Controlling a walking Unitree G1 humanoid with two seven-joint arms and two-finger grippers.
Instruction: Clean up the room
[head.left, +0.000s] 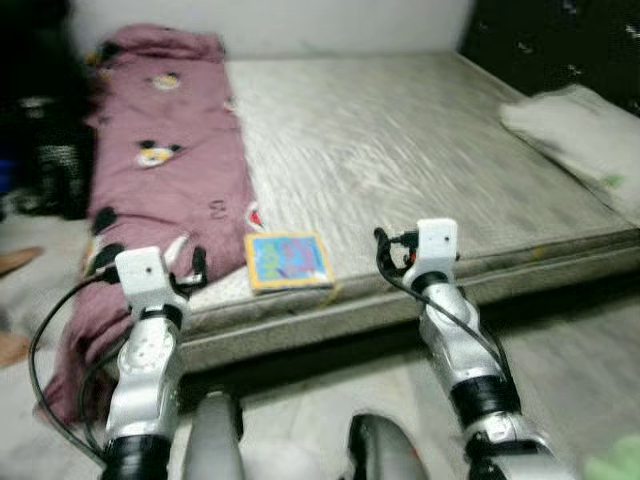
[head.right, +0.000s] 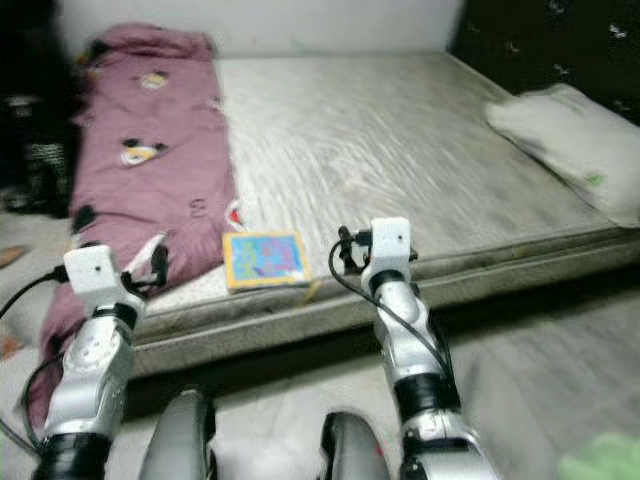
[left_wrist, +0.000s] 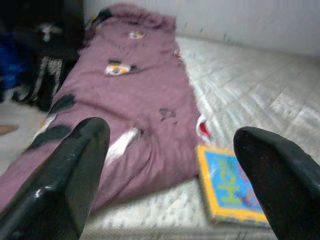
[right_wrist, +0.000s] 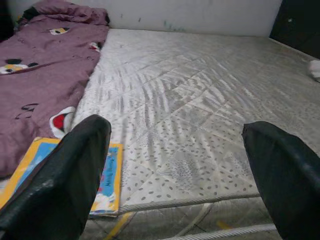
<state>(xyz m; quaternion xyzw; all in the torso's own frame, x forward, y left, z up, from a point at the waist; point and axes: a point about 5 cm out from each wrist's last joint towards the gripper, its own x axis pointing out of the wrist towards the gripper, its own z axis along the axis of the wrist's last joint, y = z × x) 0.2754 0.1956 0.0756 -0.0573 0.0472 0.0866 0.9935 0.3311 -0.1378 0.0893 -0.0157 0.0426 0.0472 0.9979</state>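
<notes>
A low bed (head.left: 420, 150) with a bare, pale quilted mattress lies straight ahead, its near edge running across the head views just beyond both raised arms. Along the robot's left side of the mattress a mauve blanket (head.left: 165, 150) printed with cartoon figures stretches from the far wall to the near edge, where it spills over the corner and hangs toward the floor (head.left: 590, 370). Just beside the blanket's inner border, close to the near edge, a small yellow-rimmed picture book (head.left: 288, 260) with a blue cover lies flat on the mattress. A pale pillow (head.left: 580, 130) sits at the robot's right, against the dark headboard (head.left: 560, 45).

The left end effector (left_wrist: 170, 175) hovers at the near corner, over the draped blanket, its two black fingers (left_wrist: 65, 175) spread wide with nothing between them; the book shows just inside one finger. The right end effector (right_wrist: 175, 175) is held at the bed's near edge, to the right of the book, its fingers (right_wrist: 60, 170) likewise spread wide and empty, pointing out over the broad bare stretch of mattress between blanket and pillow.

Dark clutter (head.left: 45, 130) stands on the floor left of the bed. The pale floor to the right runs along the mattress edge.
</notes>
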